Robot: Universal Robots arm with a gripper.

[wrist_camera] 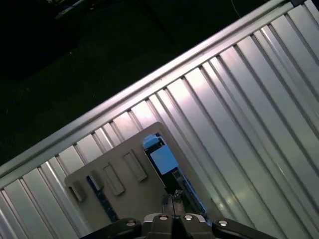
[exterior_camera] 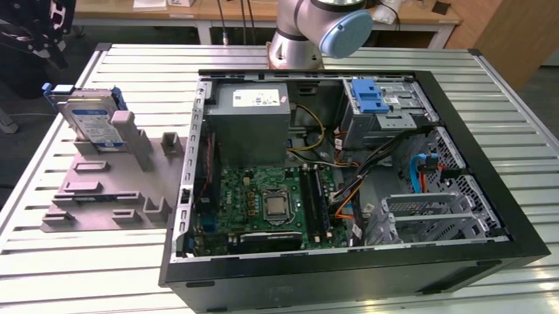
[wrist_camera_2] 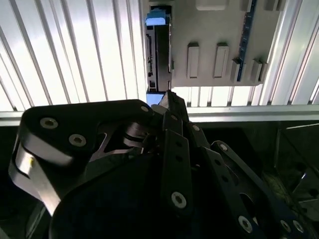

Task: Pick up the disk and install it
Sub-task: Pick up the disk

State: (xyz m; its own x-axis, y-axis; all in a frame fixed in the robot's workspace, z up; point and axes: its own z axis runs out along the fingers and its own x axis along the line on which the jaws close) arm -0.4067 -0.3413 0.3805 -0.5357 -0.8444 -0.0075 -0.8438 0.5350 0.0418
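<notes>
The disk (exterior_camera: 91,121) stands upright in a grey fixture (exterior_camera: 96,190) on the slatted table, at the exterior view's left, label facing the camera and blue rails on its edges. In the second wrist view the disk (wrist_camera_2: 160,55) shows edge-on beyond my gripper (wrist_camera_2: 168,99), whose black fingers are shut together with nothing between them. In the first wrist view the gripper (wrist_camera: 172,200) hangs well above the disk (wrist_camera: 162,158) and the fixture (wrist_camera: 144,191), not touching either.
An open computer case (exterior_camera: 454,275) lies on the table (exterior_camera: 88,261) at the exterior view's centre and right. Inside it are a grey power supply box (exterior_camera: 249,108), a metal cage with a blue tab (exterior_camera: 371,98), a motherboard (exterior_camera: 262,203) and loose cables. The arm's base (exterior_camera: 297,33) stands behind the case.
</notes>
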